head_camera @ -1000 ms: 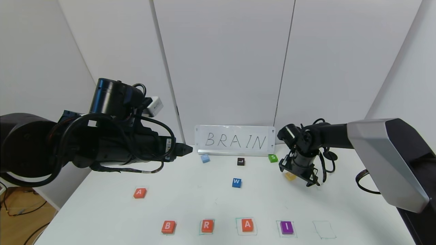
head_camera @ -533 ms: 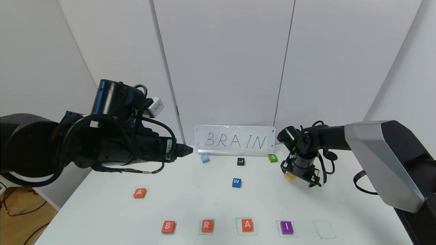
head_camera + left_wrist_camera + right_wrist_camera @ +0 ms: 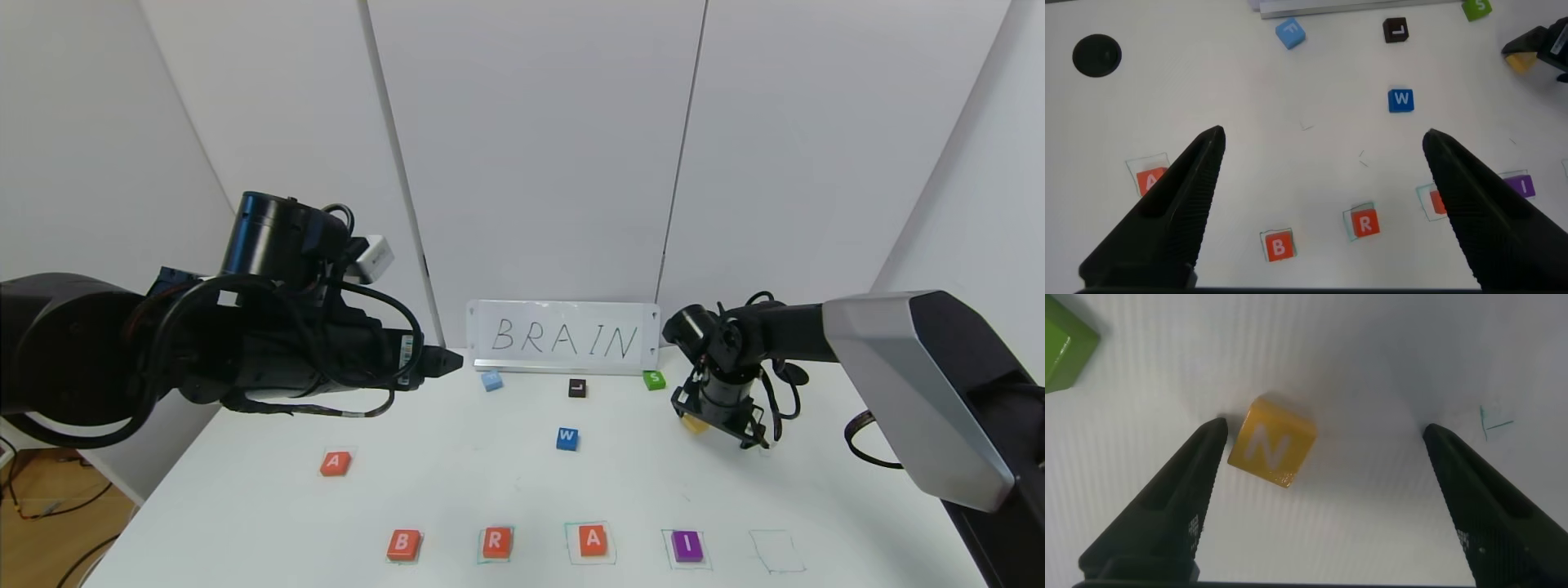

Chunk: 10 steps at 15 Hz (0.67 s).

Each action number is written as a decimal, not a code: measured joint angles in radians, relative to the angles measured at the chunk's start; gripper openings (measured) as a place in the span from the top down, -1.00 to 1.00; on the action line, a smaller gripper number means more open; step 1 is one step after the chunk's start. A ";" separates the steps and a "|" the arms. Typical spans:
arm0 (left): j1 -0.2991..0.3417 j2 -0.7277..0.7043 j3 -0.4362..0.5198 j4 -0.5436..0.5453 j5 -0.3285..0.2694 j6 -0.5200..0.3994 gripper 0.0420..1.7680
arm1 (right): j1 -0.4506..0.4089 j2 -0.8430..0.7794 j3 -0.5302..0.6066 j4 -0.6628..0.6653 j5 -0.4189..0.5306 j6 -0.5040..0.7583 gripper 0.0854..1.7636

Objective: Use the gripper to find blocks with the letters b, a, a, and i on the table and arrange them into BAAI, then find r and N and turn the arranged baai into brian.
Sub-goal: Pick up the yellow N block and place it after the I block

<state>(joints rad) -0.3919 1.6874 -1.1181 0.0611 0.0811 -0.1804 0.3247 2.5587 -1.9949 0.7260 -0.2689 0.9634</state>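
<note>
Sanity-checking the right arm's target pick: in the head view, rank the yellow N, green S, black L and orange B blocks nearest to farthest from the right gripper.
1. N: directly under the right gripper, at its inner side.
2. Green S block: just behind, by the BRAIN sign.
3. Black L block: farther toward the table's middle.
4. B block: front row, far left end.

White panelled walls [image 3: 531, 147], wooden floor [image 3: 49, 523] at left.
</note>
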 joint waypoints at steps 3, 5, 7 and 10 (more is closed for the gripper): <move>-0.001 0.000 0.000 0.000 0.000 0.000 -0.94 | 0.001 0.000 0.001 0.001 0.001 0.001 -0.51; -0.001 0.001 0.000 0.000 0.000 0.000 -0.94 | 0.001 0.000 0.001 0.001 0.000 0.001 -0.17; -0.001 0.001 0.000 0.000 0.000 0.000 -0.94 | 0.002 0.000 0.001 0.001 0.000 0.001 0.08; -0.001 0.001 0.000 0.000 0.000 0.000 -0.94 | 0.001 0.001 0.001 0.001 -0.001 0.001 0.46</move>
<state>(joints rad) -0.3926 1.6881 -1.1181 0.0615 0.0806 -0.1809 0.3262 2.5594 -1.9940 0.7274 -0.2702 0.9645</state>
